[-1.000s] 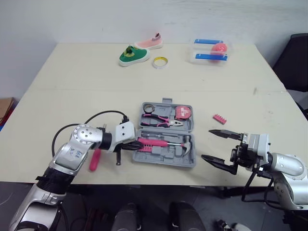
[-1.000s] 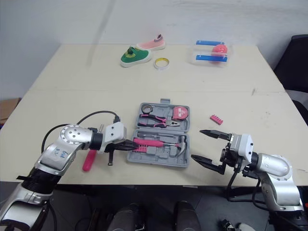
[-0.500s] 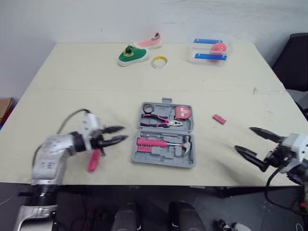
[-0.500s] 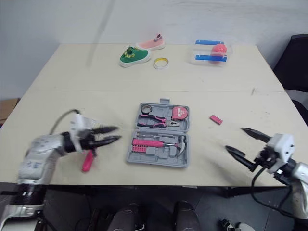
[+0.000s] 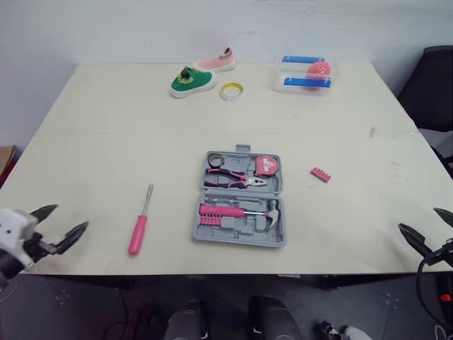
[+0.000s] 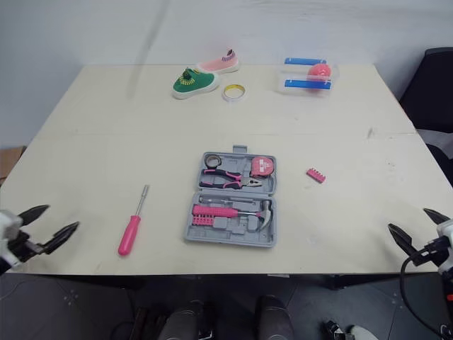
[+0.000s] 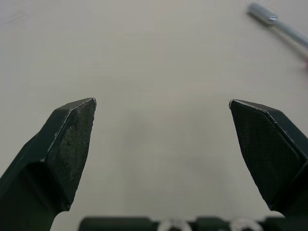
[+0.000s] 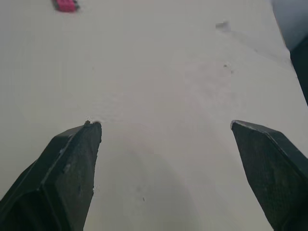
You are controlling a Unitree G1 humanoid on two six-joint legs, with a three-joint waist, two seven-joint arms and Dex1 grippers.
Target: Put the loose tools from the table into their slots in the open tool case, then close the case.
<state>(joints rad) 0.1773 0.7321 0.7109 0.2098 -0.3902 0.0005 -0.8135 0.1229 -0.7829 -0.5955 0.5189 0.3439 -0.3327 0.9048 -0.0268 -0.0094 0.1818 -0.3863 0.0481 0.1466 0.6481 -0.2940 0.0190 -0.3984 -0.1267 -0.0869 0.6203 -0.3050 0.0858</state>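
While the grey tool case (image 5: pixel 241 200) lies open: pink-handled screwdriver (image 5: pixel 139 227) loose to its left, pink bit strip (image 5: pixel 321 174) right; left gripper (image 5: pixel 69 217) and right gripper (image 5: pixel 419 219) both spread.

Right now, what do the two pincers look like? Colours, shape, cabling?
The left pincer has two black fingers tapering to blunt points, on a white wrist block. The right pincer matches, with a black cable looping under it. The inner pads are finely textured.
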